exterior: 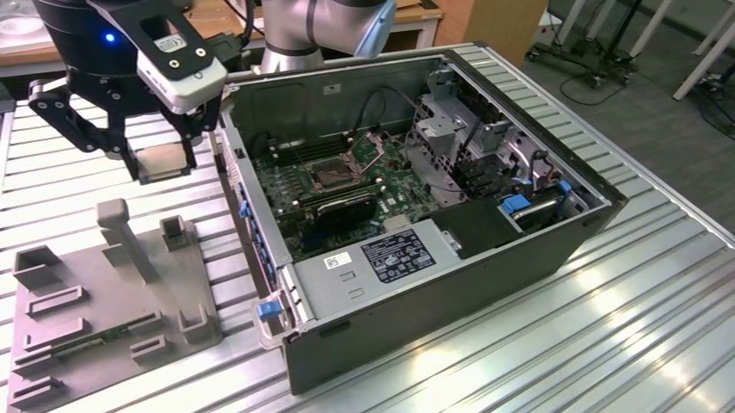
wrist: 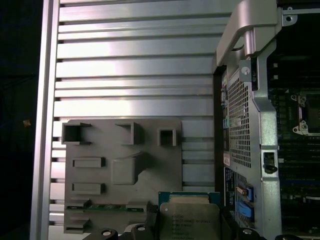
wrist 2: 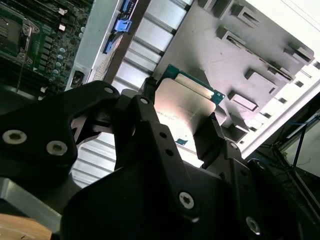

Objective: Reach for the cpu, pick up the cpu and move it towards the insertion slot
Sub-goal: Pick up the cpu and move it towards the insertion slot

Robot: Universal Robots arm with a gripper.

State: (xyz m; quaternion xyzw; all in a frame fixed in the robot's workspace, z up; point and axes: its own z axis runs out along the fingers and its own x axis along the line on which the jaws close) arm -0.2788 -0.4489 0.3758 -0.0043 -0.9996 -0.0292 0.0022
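We see the small, flat, square cpu (exterior: 162, 162), pale silvery metal on its face, clamped between the fingers of the black gripper (wrist 2: 181, 107) and held clear of the slatted metal table (exterior: 597, 344). It hangs between the grey plastic fixture plate with rectangular recesses (exterior: 103, 310) and the open dark computer case (exterior: 460, 284). The square, metal-framed insertion slot (exterior: 326, 172) sits on the green board inside the case, well apart from the chip.
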